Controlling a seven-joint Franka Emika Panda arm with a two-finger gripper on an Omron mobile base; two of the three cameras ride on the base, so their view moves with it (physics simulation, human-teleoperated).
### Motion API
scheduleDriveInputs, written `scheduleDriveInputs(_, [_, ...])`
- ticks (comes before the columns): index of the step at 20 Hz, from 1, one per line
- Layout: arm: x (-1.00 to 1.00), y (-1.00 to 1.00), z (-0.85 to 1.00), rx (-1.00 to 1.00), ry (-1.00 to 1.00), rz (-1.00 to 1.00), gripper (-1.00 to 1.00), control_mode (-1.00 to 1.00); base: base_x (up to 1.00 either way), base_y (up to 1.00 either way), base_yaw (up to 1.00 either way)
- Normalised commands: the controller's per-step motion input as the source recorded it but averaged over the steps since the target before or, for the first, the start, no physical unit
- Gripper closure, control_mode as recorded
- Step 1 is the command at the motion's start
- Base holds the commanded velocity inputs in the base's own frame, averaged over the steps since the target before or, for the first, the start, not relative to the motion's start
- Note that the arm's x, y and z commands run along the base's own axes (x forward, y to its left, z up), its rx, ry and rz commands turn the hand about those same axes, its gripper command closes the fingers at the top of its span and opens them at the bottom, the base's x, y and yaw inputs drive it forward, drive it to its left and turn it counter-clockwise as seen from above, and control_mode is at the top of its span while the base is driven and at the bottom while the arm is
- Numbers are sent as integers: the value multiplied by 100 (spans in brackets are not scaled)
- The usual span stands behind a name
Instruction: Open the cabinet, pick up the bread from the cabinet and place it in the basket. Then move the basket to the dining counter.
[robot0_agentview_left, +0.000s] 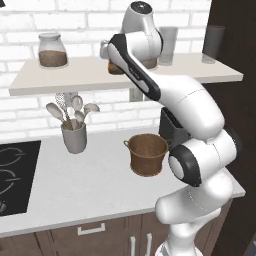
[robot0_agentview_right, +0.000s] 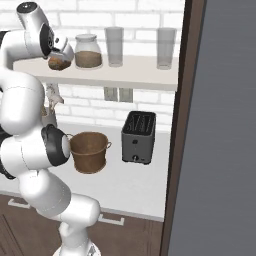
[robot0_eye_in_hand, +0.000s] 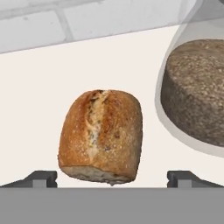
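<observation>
The bread (robot0_eye_in_hand: 101, 135), a small golden-brown loaf, lies on the pale beige cabinet shelf (robot0_agentview_left: 75, 80) right in front of my hand. My gripper (robot0_eye_in_hand: 113, 178) is open, with one dark fingertip (robot0_eye_in_hand: 41, 178) to each side of the loaf and a gap on both sides. From the base views the hand reaches to the shelf, with the gripper (robot0_agentview_left: 112, 62) over the bread (robot0_agentview_right: 59, 63). The brown basket (robot0_agentview_left: 147, 154) stands empty on the grey worktop below. The dining counter is out of view.
A glass jar of brown filling (robot0_eye_in_hand: 197, 92) stands close beside the loaf; another jar (robot0_agentview_left: 52, 50) and two tall glasses (robot0_agentview_right: 114, 46) share the shelf. On the worktop are a toaster (robot0_agentview_right: 138, 137), a utensil cup (robot0_agentview_left: 74, 136) and a black cooktop (robot0_agentview_left: 15, 175). A dark tall panel (robot0_agentview_right: 220, 125) closes the right.
</observation>
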Motion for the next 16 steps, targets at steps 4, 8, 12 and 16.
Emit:
scheduleDriveInputs(4, [13, 7, -7, 0, 0, -3, -100, -100, 0, 0, 0])
scheduleDriveInputs(8, [36, 24, 1, 0, 0, -2, -100, -100, 0, 0, 0])
scheduleDriveInputs(12, [23, 21, 12, 0, 0, 0, -100, -100, 0, 0, 0])
scheduleDriveInputs(16, [34, 4, 9, 0, 0, 0, -100, -100, 0, 0, 0])
